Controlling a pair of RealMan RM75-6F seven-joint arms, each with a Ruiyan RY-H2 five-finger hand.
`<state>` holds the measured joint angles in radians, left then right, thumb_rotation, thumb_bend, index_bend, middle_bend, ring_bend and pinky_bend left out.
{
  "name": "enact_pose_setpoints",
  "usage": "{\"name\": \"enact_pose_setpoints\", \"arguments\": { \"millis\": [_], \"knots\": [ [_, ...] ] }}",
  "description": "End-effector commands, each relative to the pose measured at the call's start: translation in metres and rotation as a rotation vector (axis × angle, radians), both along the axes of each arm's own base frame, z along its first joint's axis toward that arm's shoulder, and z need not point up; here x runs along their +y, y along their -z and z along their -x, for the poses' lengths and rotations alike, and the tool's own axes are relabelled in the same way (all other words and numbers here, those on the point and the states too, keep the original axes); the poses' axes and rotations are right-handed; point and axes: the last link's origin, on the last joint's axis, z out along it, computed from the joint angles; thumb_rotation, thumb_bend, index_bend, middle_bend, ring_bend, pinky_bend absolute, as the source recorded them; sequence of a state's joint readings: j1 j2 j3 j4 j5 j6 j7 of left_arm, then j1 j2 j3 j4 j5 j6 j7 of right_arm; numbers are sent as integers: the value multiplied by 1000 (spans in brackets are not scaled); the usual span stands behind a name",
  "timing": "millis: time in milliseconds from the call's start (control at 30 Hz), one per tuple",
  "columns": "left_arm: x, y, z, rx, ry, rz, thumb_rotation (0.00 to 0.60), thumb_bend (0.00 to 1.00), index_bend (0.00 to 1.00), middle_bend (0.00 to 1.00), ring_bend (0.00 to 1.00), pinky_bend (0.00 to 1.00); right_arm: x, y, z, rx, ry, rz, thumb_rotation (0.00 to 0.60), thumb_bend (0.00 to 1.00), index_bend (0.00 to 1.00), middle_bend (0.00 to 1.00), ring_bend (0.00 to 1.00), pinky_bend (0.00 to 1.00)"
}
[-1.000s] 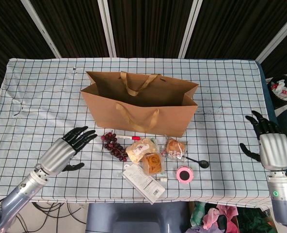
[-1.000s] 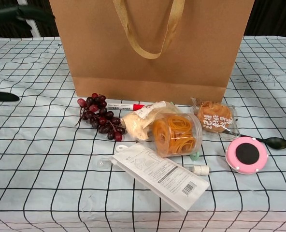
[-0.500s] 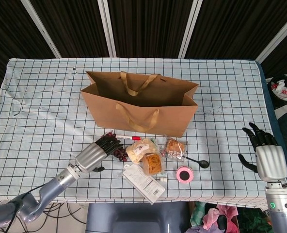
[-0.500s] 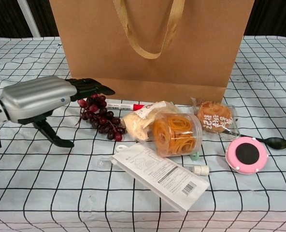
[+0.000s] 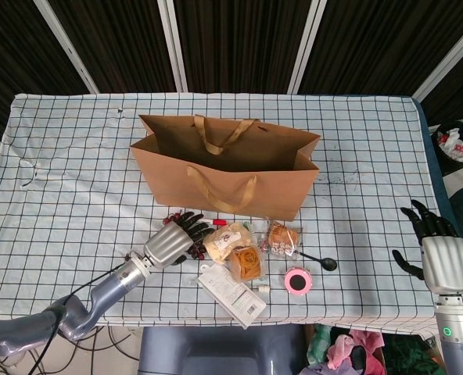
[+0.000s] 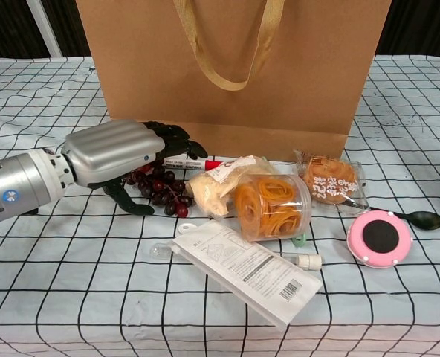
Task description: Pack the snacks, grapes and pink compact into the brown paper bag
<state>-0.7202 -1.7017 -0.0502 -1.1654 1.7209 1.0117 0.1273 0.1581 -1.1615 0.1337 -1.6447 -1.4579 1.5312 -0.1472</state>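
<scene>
The brown paper bag [image 5: 224,168] [image 6: 235,67] stands open at mid-table. In front of it lie dark red grapes [image 6: 164,195], a wrapped bun [image 5: 225,238] [image 6: 216,182], a clear tub of orange ring snacks [image 5: 247,263] [image 6: 272,206], a packaged cookie [image 5: 282,237] [image 6: 328,180] and the pink compact [image 5: 298,280] [image 6: 380,238]. My left hand [image 5: 173,238] [image 6: 123,152] lies over the grapes, fingers stretched across the bunch and thumb down beside it, hiding most of them from above. My right hand [image 5: 439,254] hovers with spread fingers at the table's right edge, holding nothing.
A white flat packet [image 5: 231,293] [image 6: 246,271] lies near the front edge with a small vial [image 6: 305,260] beside it. A red-capped marker [image 5: 214,222] [image 6: 198,163] lies along the bag's base. A black spoon [image 5: 319,260] [image 6: 421,219] sits right of the cookie.
My left hand has travelled right from the open tablecloth until it covers the grapes. My right hand has drifted a little down and to the right.
</scene>
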Motion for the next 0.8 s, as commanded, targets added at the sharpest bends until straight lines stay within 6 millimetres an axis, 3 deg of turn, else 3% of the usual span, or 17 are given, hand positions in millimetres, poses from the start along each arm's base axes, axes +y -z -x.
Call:
{"name": "enact_pose_setpoints", "arguments": {
  "millis": [33,167,567,800],
  "knots": [
    [4,2,-1,19,6,-10,600,215,161,217,105,163,0,1,1,-2,3,-2,600,175,176,105,191,229],
    [10,6,-3,36,1,-21,600,262,183,241,135,183,1,4,3,-5,8,-7,600,176,176,105,191,229],
    [22,10,5,87,-20,-58,600,269,214,279,178,225,1,5,10,-11,25,-5,600,176,176,105,192,229],
    [24,8,12,114,-32,-72,600,311,300,405,305,370,2,6,12,-26,29,-8,600,183,175,108,193,229]
  ]
}}
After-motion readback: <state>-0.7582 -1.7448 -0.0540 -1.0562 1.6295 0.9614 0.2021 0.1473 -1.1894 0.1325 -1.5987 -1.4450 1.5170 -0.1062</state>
